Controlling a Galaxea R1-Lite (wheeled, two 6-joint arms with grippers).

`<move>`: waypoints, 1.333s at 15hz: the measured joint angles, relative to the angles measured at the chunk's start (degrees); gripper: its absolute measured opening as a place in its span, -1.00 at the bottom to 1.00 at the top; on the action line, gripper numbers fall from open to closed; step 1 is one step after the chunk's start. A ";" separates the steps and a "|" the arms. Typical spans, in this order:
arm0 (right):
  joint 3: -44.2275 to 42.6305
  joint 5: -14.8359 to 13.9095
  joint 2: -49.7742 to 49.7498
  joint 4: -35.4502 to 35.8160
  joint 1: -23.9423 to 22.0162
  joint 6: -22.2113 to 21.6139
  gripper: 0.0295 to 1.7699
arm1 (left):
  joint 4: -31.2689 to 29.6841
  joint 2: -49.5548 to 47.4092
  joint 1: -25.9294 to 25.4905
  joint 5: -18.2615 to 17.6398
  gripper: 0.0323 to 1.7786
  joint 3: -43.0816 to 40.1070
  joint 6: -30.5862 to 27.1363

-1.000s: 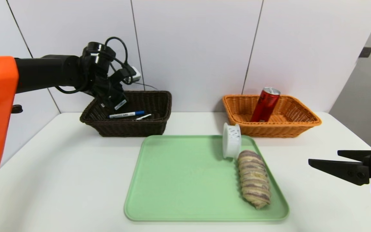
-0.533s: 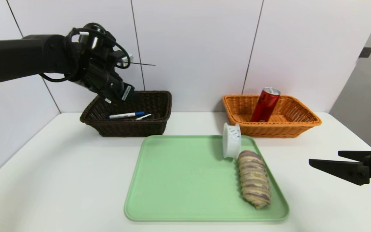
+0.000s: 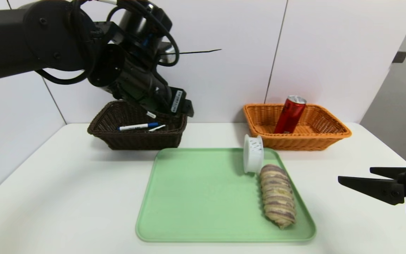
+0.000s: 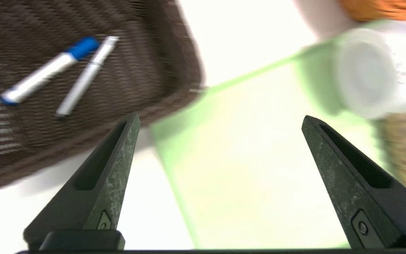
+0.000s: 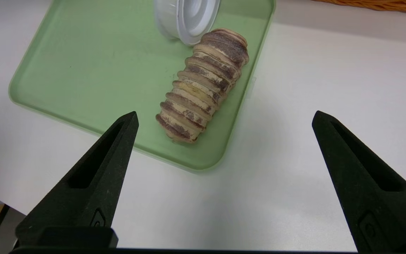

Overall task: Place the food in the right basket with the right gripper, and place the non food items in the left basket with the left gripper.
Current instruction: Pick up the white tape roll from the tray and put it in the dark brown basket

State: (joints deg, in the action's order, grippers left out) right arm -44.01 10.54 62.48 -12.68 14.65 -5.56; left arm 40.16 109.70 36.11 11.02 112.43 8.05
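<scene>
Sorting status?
Done: marker and white stick in the dark basket, red can in the orange basket. In hand: nothing; left gripper and right gripper both open. Left: white tub and banded food-like roll, on the tray.

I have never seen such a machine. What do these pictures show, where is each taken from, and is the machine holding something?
This is a robot with two arms. One picture is taken from its head, looking down at the table; the other two come from cameras on its left and right wrists.

On the table is a green tray. On it are a white round container, lying on its side, and a striped, ridged food item. The dark basket holds a blue-capped marker and a thin white item. The orange basket holds a red can.

Nothing is held: the left tool is open above the table near the dark basket, and the right tool is open beside the tray.
</scene>
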 joint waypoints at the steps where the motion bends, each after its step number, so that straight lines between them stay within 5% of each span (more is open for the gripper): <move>1: 0.13 -0.02 -0.10 -0.02 0.00 0.02 0.92 | 0.02 0.24 2.56 0.35 0.84 0.02 2.18; 8: 1.54 -0.05 -0.79 0.01 -0.02 -0.02 0.92 | -1.52 4.57 14.24 0.59 0.88 0.44 12.11; 20: 2.97 -0.18 -0.85 0.01 -0.16 -0.04 0.92 | -13.64 15.74 18.80 3.89 0.90 0.55 11.54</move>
State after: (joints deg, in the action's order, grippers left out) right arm -41.03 10.36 61.62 -12.67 14.49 -5.60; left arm 26.51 125.44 54.91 14.91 112.98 19.59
